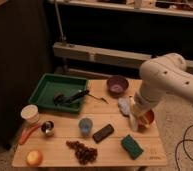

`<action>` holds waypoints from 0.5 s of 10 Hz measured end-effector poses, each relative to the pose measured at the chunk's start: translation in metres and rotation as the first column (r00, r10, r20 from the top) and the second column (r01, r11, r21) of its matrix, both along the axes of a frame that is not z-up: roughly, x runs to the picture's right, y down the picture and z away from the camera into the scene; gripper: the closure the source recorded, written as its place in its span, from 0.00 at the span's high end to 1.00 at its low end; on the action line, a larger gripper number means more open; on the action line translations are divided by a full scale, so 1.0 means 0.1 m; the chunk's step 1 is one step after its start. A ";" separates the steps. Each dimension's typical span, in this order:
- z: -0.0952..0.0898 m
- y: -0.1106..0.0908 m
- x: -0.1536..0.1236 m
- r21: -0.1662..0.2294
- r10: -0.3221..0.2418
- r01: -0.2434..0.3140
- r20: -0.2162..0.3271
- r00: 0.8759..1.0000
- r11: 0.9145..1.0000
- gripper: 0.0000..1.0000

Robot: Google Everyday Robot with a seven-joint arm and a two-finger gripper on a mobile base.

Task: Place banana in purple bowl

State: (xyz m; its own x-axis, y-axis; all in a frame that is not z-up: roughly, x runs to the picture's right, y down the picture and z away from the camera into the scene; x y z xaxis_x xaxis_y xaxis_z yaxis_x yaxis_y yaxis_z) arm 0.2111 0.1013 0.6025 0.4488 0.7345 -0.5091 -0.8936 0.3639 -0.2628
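My gripper is shut and empty near the tabletop's (110,152) right edge. Behind the gripper in view sits a reddish-orange bowl (149,118). The purple bowl (117,85) stands apart, toward the far edge. A green sponge (131,146) lies nearer the front edge, and a green tray (46,86) fills the far left corner.

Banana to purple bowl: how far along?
Done: no banana is picked up; the shut hand is empty. In hand: nothing; the gripper shows in front of the orange bowl. Left: pick up the banana, carry it to the purple bowl, which shows nothing inside, and release.
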 end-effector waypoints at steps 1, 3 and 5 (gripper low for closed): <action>-0.09 0.02 0.20 0.012 0.029 -0.028 -0.036 0.999 1.000 0.00; -0.13 -0.08 0.43 0.039 0.045 -0.042 -0.062 0.997 0.998 0.00; -0.05 -0.29 0.55 0.064 0.043 -0.038 -0.078 0.996 0.997 0.00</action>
State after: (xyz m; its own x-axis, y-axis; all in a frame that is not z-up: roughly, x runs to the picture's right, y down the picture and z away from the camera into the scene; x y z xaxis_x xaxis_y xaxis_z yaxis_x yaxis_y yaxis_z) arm 0.2656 0.0722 0.5976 0.3783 0.7824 -0.4948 -0.9250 0.3405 -0.1687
